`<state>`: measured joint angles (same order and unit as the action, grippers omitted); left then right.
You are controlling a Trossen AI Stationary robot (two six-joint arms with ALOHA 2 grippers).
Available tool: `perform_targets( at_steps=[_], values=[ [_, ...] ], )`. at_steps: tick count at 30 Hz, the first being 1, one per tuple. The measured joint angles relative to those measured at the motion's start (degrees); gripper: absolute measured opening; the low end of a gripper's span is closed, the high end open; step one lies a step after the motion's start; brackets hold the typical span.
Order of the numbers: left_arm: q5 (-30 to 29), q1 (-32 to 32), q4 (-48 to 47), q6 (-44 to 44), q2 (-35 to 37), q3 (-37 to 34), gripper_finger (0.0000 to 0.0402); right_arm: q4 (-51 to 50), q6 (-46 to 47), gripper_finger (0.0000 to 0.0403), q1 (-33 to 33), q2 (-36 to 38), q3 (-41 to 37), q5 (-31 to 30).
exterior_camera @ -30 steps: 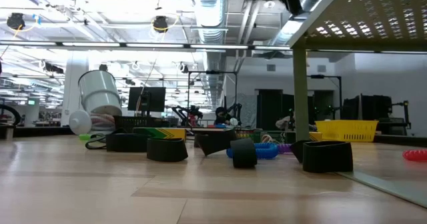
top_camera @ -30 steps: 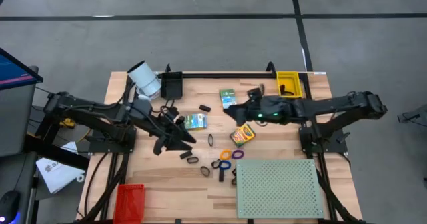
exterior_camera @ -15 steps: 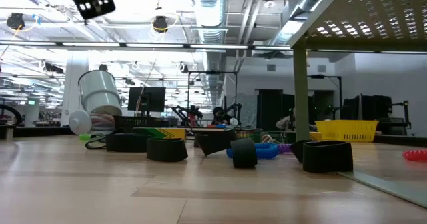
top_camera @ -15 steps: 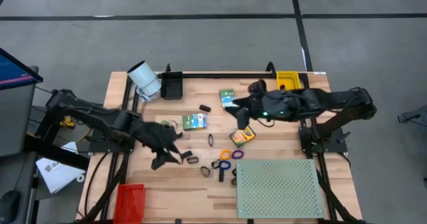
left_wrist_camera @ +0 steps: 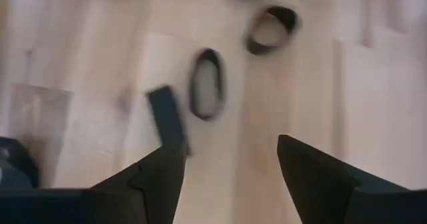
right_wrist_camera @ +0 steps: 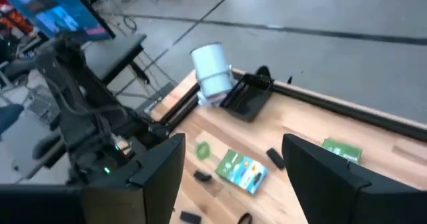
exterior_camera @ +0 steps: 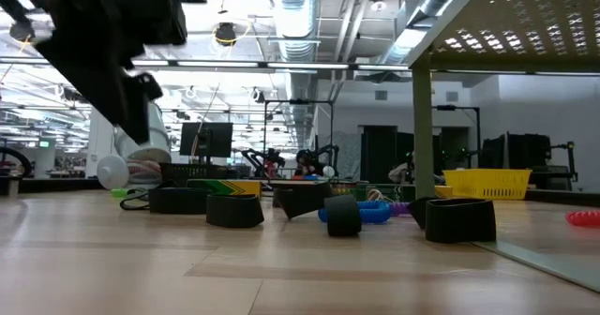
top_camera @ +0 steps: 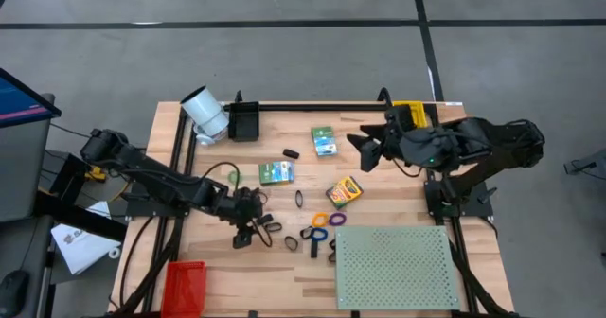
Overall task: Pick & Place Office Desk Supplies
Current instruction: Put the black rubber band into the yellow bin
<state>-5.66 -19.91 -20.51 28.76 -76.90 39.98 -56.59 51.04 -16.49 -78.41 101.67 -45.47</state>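
Black clips [top_camera: 275,227] lie on the wooden table near its middle, with orange [top_camera: 320,220], purple [top_camera: 337,219] and blue [top_camera: 319,235] rings to their right. Two green boxes [top_camera: 276,172] [top_camera: 324,140] and the crayon box [top_camera: 344,192] lie flat farther back. My left gripper [top_camera: 248,231] hangs open, tipped steeply down, just above the table beside the leftmost clips; its wrist view shows a looped clip [left_wrist_camera: 207,84] and a flat black piece [left_wrist_camera: 167,117] ahead of its fingers [left_wrist_camera: 228,147]. My right gripper [top_camera: 365,148] is raised high at the far right, open and holding nothing [right_wrist_camera: 233,144].
A pale green perforated board [top_camera: 396,266] fills the near right. A white cylinder [top_camera: 205,113] and black tray [top_camera: 244,122] stand at the far left, a yellow bin [top_camera: 409,117] at the far right, a red bin [top_camera: 185,285] at the near left edge.
My left gripper has dropped toward the table and moved toward its near edge, tipping from near level to steeply down, and now hangs by the black clips. My right gripper has risen and drawn back toward the table's right edge, away from the crayon box.
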Motion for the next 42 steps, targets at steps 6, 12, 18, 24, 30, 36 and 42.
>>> perform_targets(
  at_steps=[6,12,18,24,30,36,42],
  values=[
    [-2.96,1.26,4.93,-1.42,-6.41,-2.17,0.0232,-0.13,0.21,0.0246,0.0,0.06,-0.13,-1.04],
    [-4.87,0.93,10.4,-0.83,-12.7,-3.06,0.0213,-0.18,0.36,0.0246,0.0,0.09,-0.11,-1.12],
    [-8.03,0.97,9.18,1.99,-12.16,-3.14,0.0131,0.02,0.63,0.0246,0.0,0.09,-0.11,-1.12],
    [-9.51,2.76,6.56,2.88,-6.76,-3.47,0.0012,-0.17,0.29,0.0246,0.03,0.09,-0.11,-1.12],
    [1.78,7.44,13.32,1.67,2.5,-3.67,0.0004,-1.13,-0.49,0.0246,-0.1,0.09,-0.11,-0.9],
    [17.19,16.07,31.41,6.46,11.45,-3.53,0.0002,-2.78,-7.29,0.0246,-1.61,0.09,-0.11,1.7],
    [23.91,22.35,38.79,9.32,11.29,2.01,0.0001,4.11,-22.28,0.0246,-1.77,0.09,-0.11,12.05]
  ],
)
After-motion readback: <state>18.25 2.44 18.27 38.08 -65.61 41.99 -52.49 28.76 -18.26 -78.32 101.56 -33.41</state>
